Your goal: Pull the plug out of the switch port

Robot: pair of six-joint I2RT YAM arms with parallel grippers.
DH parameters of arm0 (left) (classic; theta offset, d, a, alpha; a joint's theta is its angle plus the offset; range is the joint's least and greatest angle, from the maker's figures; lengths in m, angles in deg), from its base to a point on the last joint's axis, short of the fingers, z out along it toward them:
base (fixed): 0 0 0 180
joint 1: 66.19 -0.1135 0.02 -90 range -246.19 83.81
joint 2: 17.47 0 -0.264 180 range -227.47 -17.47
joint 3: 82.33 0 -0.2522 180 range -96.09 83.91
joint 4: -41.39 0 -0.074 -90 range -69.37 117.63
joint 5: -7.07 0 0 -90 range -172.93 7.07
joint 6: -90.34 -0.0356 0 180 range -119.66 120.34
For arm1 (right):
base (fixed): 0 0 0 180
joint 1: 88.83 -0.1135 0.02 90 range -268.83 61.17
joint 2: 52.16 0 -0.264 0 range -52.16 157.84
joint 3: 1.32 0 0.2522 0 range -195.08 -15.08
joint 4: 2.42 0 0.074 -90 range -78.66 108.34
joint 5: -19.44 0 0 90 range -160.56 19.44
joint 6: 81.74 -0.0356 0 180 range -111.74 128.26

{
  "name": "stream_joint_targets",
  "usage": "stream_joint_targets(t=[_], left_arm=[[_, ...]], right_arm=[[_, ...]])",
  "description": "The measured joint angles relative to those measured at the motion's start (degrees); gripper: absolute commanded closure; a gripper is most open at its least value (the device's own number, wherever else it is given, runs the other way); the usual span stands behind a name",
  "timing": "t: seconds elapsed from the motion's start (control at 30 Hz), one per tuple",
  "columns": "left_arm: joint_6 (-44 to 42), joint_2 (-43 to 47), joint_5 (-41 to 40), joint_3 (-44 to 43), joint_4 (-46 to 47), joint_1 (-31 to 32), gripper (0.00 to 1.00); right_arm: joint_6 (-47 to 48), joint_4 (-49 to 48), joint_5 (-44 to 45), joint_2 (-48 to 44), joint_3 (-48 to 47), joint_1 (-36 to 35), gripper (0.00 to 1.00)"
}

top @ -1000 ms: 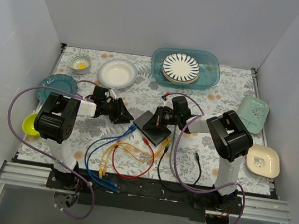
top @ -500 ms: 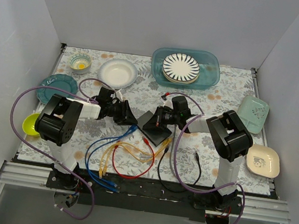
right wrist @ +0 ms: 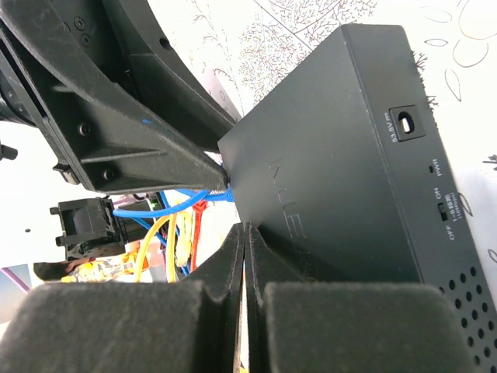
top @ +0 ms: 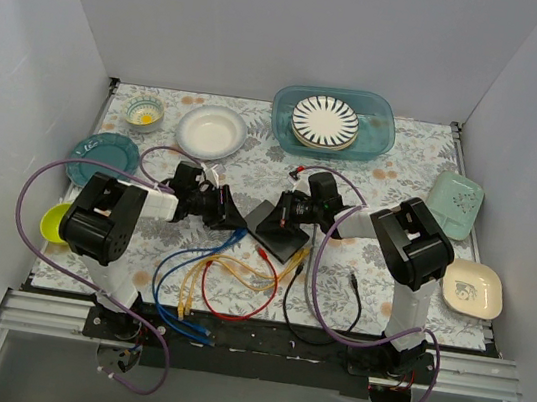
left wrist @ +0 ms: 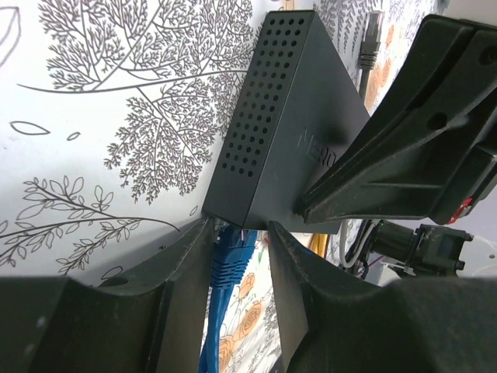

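Blue plug (left wrist: 231, 260) in the flat matte black switch (left wrist: 287, 132) lies between the left hand's (left wrist: 238, 228) fingers; grip cannot be told. Right hand (right wrist: 245, 230), clenched empty, touches the switch. Teal plastic tub (top: 386, 119) holds a striped plate (top: 325, 122).

Blue plug (left wrist: 233, 252) seated in black switch (left wrist: 303, 124)

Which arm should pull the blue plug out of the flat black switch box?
Left. The left gripper straddles the blue plug at the flat black switch port; the right gripper, shut, only touches its casing.
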Motion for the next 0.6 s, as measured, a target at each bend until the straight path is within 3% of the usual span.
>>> stream_joint_targets(t=[0.23, 0.6], left_arm=[[-0.57, -0.02, 0.98, 0.22, 0.09, 0.00, 0.68], [-1.68, 0.57, 1.86, 0.44, -1.11, 0.00, 0.62]], right_arm=[[0.09, 0.07, -0.11, 0.00, 0.02, 0.00, 0.99], [1.25, 0.33, -0.55, 0.00, 0.02, 0.00, 0.99]])
